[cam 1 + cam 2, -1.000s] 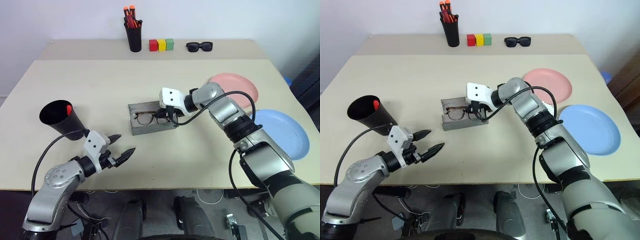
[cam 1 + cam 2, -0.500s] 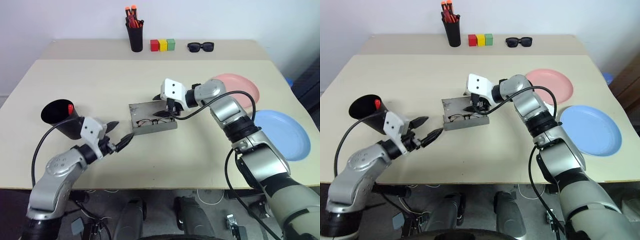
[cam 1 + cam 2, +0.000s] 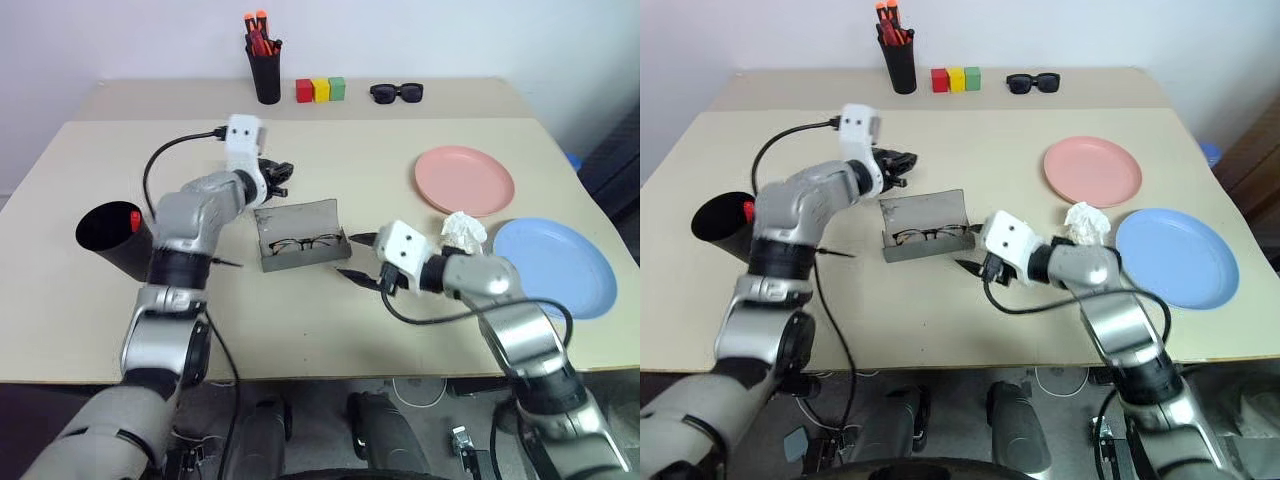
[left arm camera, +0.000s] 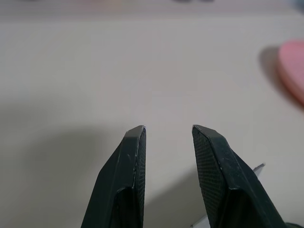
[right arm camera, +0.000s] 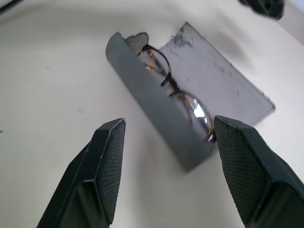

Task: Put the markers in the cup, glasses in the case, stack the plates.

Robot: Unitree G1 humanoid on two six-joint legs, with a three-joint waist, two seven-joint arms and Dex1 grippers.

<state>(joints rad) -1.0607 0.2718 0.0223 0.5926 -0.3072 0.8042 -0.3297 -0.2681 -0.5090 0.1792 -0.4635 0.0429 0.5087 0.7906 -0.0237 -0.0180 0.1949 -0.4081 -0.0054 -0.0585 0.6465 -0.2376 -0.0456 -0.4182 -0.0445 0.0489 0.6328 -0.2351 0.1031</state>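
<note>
- Glasses lie inside the open grey case near the middle of the bench, lid tipped back.
- Right tool sits just beside the case's right end, black fingers spread wide, holding nothing; in its wrist view the case and glasses lie between the two fingers but apart from them.
- Left tool hangs above the bench just behind the case, fingers parted by a modest gap, nothing between them.
- Black cup rests tilted near the bench's left edge with a red marker showing at its rim.
- Pink plate lies on the right side of the bench; the blue plate lies near it, closer to the front, unstacked.
- A crumpled white tissue sits between the two plates.
- Along the back of the bench stand a black pen pot with orange-capped pens, three small blocks in red, yellow and green, and dark sunglasses.
- A pale wall rises behind the bench.
</note>
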